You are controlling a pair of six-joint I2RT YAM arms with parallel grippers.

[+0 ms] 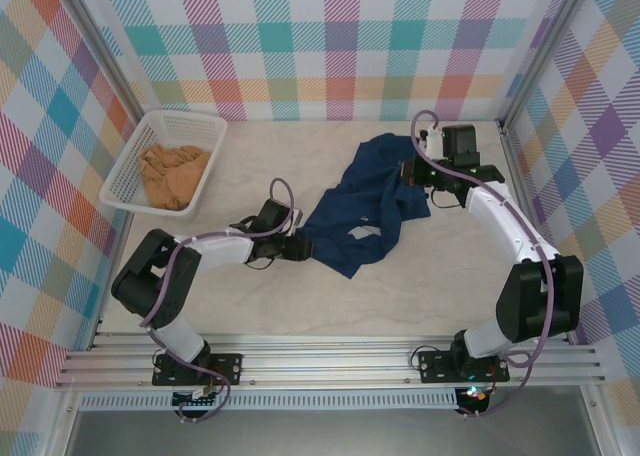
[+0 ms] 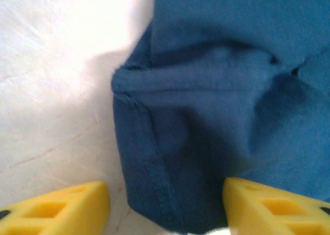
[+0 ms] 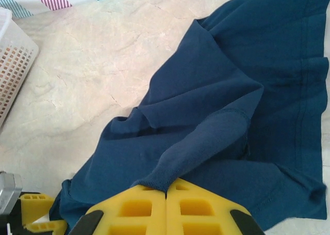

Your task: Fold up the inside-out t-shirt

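Observation:
The inside-out t-shirt (image 1: 365, 206) lies crumpled in a navy heap on the pale table, stretched from the middle toward the back right. My left gripper (image 1: 298, 244) sits at the shirt's near-left corner. In the left wrist view its yellow fingers (image 2: 67, 206) stand apart, and a hemmed fold of the t-shirt (image 2: 206, 121) lies between them without being pinched. My right gripper (image 1: 415, 171) is over the shirt's right side. Its fingers are closed together on a hemmed ridge of the t-shirt (image 3: 206, 137), which rises from the heap into the right gripper (image 3: 166, 191).
A white basket (image 1: 128, 166) stands at the back left with a tan-orange garment (image 1: 175, 174) inside; its mesh wall (image 3: 13, 65) shows in the right wrist view. Checked walls close in the table on three sides. Bare tabletop (image 1: 420, 286) lies in front of the shirt.

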